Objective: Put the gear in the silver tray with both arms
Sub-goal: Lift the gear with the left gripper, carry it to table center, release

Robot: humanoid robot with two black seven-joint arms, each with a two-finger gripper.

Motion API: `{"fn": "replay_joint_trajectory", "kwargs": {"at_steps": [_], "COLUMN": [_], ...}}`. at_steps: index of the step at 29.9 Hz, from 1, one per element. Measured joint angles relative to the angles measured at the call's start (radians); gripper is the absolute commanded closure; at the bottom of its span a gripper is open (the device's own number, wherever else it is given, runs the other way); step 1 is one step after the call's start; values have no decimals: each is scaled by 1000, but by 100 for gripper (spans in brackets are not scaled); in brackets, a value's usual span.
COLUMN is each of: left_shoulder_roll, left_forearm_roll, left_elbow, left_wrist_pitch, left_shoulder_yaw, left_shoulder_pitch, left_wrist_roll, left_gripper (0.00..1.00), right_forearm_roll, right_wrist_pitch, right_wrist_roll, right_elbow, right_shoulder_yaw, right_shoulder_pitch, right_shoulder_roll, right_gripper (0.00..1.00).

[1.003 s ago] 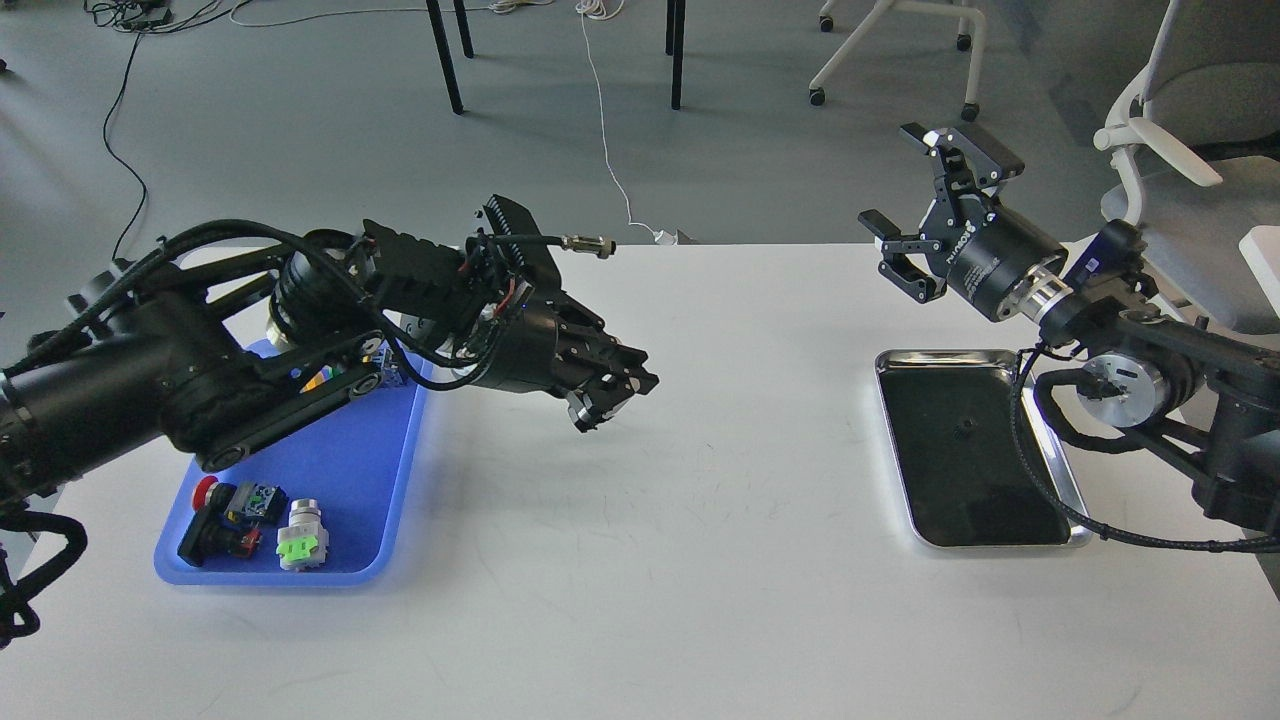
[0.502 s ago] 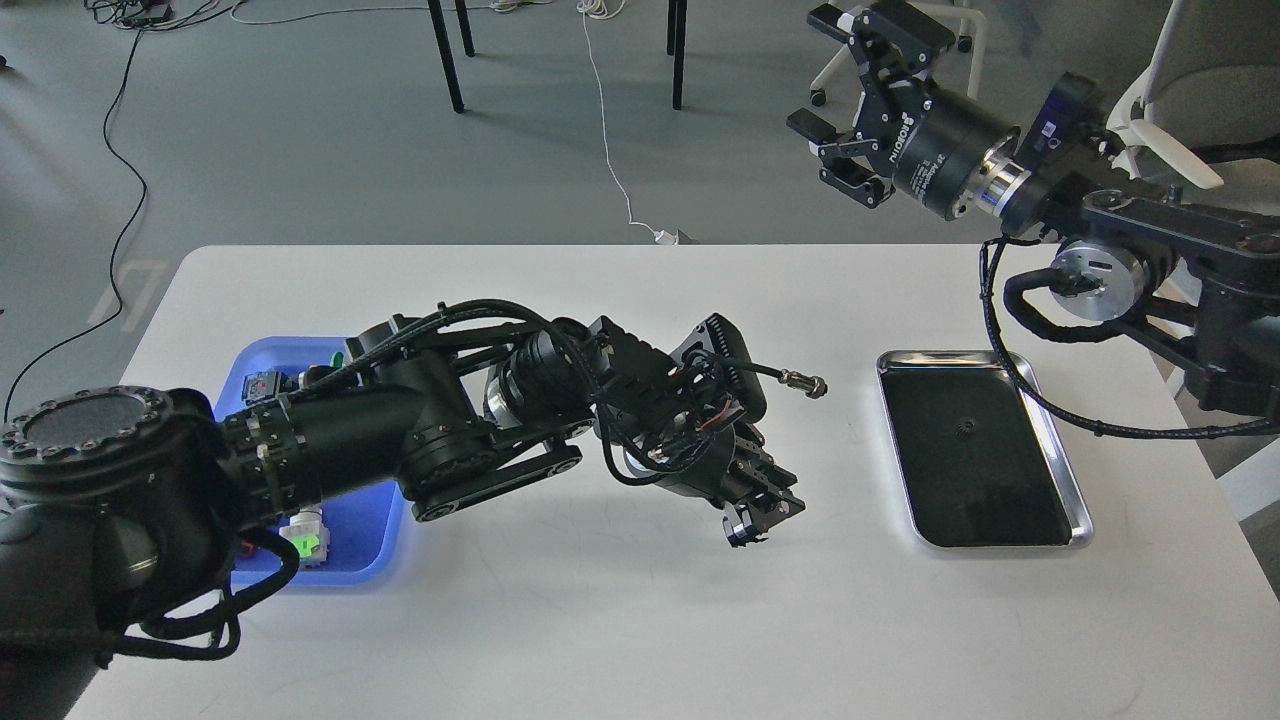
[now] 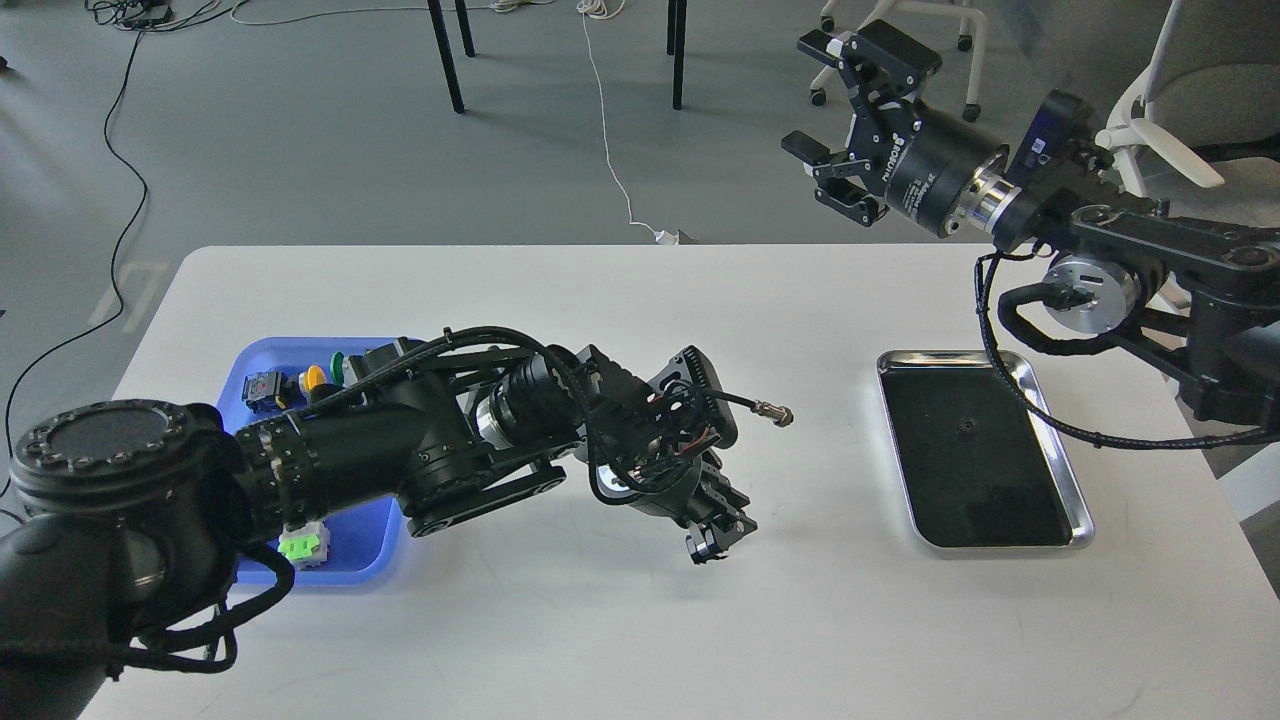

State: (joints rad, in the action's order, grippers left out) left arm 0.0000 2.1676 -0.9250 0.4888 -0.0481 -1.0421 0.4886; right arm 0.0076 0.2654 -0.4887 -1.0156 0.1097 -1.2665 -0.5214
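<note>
The silver tray (image 3: 1000,546) lies empty on the right of the white table, its dark floor bare. My left gripper (image 3: 712,540) points down just above the middle of the table, well left of the tray. Its fingers are shut on a small piece, the gear (image 3: 700,547), which is mostly hidden by the fingers. My right gripper (image 3: 825,120) is open and empty. It is held high beyond the table's far edge, above and behind the tray.
A blue plastic tray (image 3: 360,525) at the left holds several parts, among them a green and white switch (image 3: 303,546); my left arm covers most of it. A black cable from my right arm crosses the silver tray's right rim. Chairs stand beyond the table.
My left arm swung from the blue tray to the table's middle with the gear, then drew back a little left. My right gripper rose from near the silver tray to high behind the table.
</note>
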Motion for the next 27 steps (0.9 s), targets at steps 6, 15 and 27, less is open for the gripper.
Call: {"fn": "replay_joint_trajectory", "kwargs": {"at_steps": [6,15,27], "left_shoulder_roll": [0,0,20], "left_forearm_roll": [-1,0,-182], "left_elbow": [4,24,-37], "left_wrist_pitch": [0,0,0], "left_shoulder_yaw": [5,12,-91], "left_shoulder_pitch": [6,10,-2], "left_wrist_roll": [0,0,0], "left_gripper": [79,25,7], "right_forearm_roll": [0,0,-17], "right_wrist_pitch": [0,0,5], "right_wrist_roll": [0,0,0], "right_elbow": [0,0,-53], "right_shoulder_yaw": [2,2,2], "right_shoulder_pitch": [3,3,19], "right_shoulder_roll": [-1,-2,-101], "right_gripper": [4,4,3]}}
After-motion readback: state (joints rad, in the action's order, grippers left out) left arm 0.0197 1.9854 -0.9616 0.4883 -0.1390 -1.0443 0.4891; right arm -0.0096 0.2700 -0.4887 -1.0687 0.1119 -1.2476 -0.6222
